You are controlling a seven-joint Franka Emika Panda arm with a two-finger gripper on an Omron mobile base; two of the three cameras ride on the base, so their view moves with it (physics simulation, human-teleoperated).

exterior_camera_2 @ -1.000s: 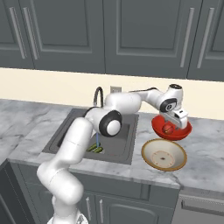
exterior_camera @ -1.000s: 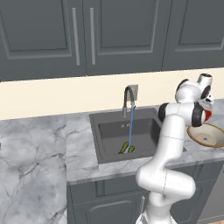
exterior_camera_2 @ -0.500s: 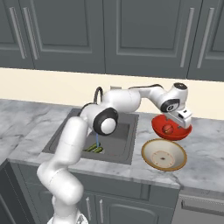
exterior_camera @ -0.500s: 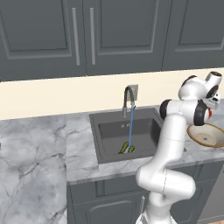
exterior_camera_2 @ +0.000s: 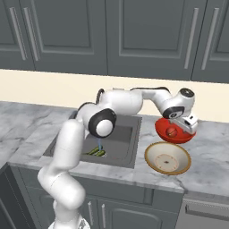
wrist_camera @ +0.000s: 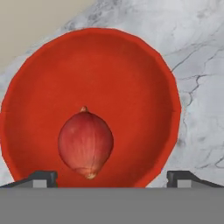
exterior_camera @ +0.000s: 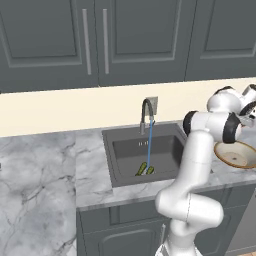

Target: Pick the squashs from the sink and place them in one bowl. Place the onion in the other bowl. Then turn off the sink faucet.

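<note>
Since a second ago the hand has drawn a little further out to the right over the red bowl, the wrist swinging that way in both base views; the bowls, the sink and its contents lie as they did.

The white arm rises from the base, bends at a dark elbow joint in front of the sink and stretches a long forearm across to the right, ending in a hand poised just above the red bowl. The hand points down into the bowl.

The tool has its two dark fingertips standing wide apart, one at each lower corner of the hand view, with nothing between them. The onion lies loose inside the red bowl, resting on its inner wall, clear of both tips; from the right base view it shows as a small maroon ball inside the bowl.

The beige bowl with its brown rim sits on the marble worktop just in front of the red one, apparently touching or nearly so. The two squashes lie together on the floor of the sink, near its front wall. The faucet arches over the basin, and a thin blue stream of water falls from it to the squashes.
</note>
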